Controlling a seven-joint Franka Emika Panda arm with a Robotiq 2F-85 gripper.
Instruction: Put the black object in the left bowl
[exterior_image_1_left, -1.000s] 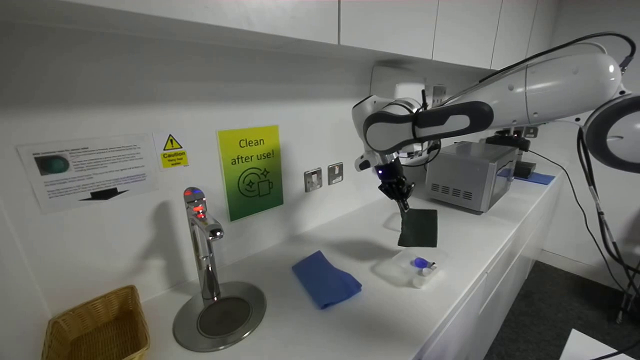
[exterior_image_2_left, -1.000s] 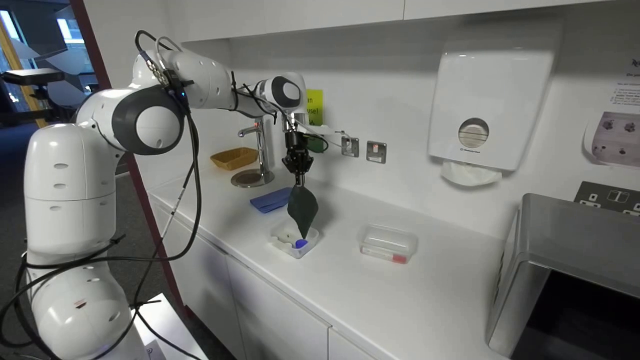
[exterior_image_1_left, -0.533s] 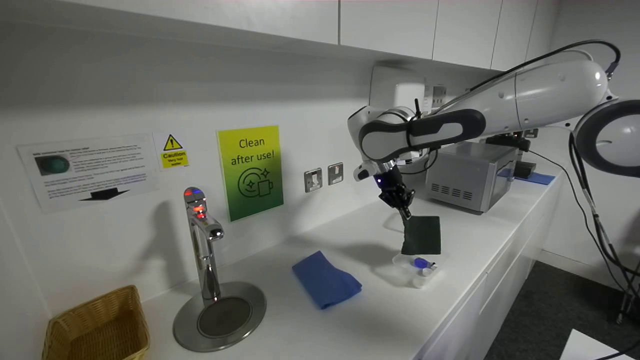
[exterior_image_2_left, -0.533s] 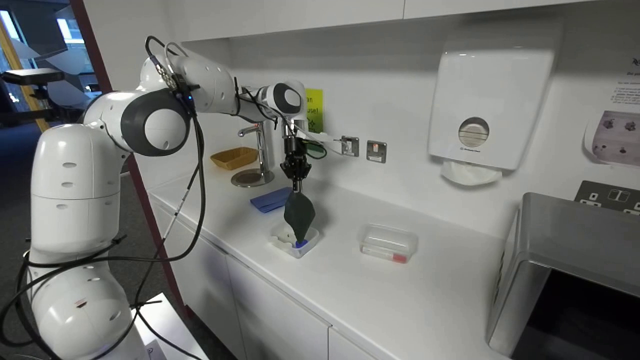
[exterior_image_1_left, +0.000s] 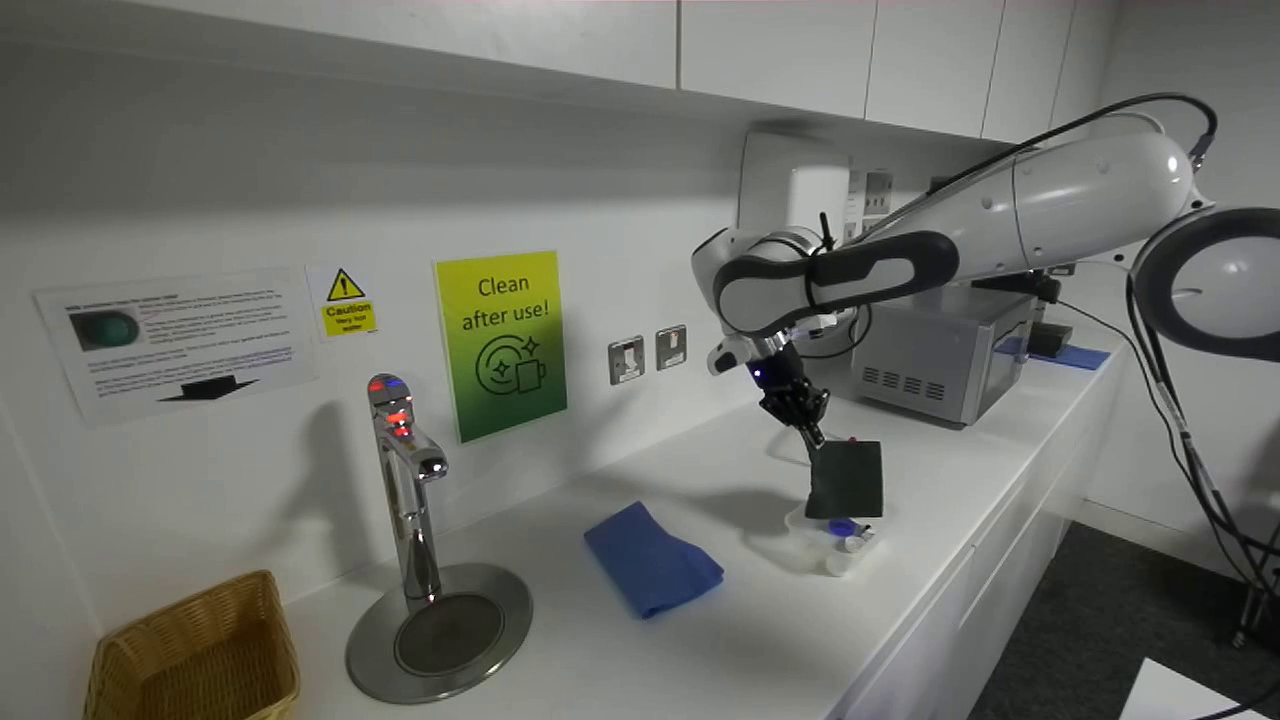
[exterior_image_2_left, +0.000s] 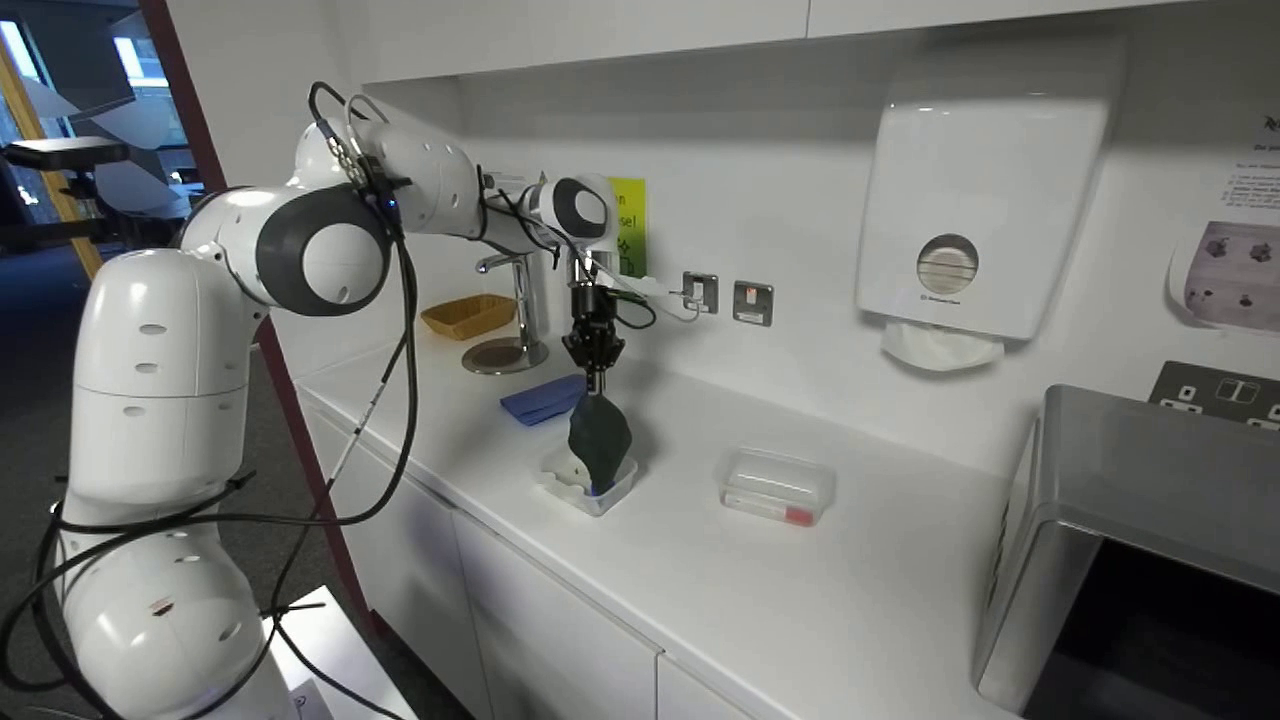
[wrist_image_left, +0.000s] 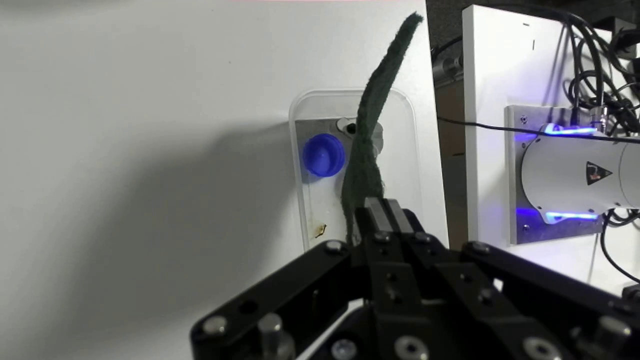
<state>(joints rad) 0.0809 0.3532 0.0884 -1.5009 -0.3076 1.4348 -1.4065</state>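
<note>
The black object is a dark, floppy square of cloth. It hangs from my gripper by one edge. My gripper, also seen in an exterior view, is shut on it. In the wrist view the fingertips are together, with the cloth hanging below them. The left bowl is a small translucent white tub under the cloth. It holds a blue cap and small whitish pieces. The cloth's lower tip overlaps the tub in both exterior views. I cannot tell whether it touches the contents.
A blue folded pad lies on the counter beside the tub. A second clear tub with a red piece stands nearer the microwave. A tap and a wicker basket are at the far end. The tub sits near the counter edge.
My gripper has moved down with the black cloth still in it. The cloth's lower end has come down to the blue cap in the exterior views. The tubs and pad have not moved.
</note>
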